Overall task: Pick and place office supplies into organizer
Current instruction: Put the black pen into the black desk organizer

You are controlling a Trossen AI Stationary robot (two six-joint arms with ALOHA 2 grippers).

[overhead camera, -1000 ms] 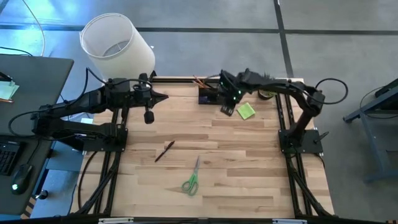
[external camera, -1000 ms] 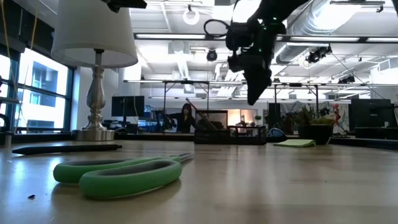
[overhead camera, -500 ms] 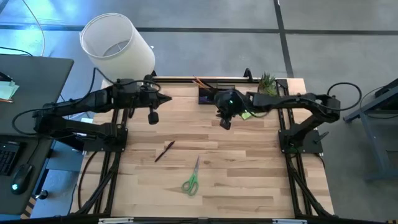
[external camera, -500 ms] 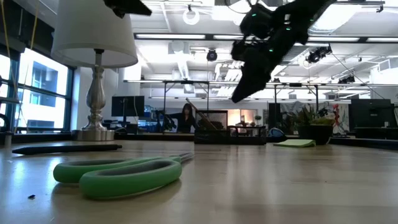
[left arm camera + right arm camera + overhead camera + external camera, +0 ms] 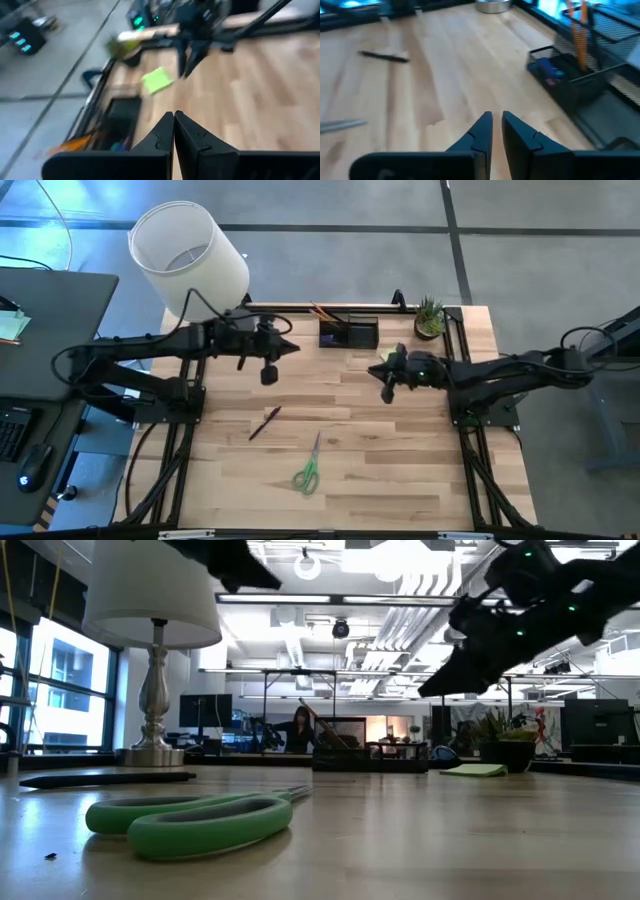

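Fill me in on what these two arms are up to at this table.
Two robot arms are sorting office supplies into the black organizer at the table's far edge, which already holds orange pencils. Neither holds anything. The right gripper hangs above the boards near the green sticky notes; the left gripper is shut. A pen and scissors lie loose.
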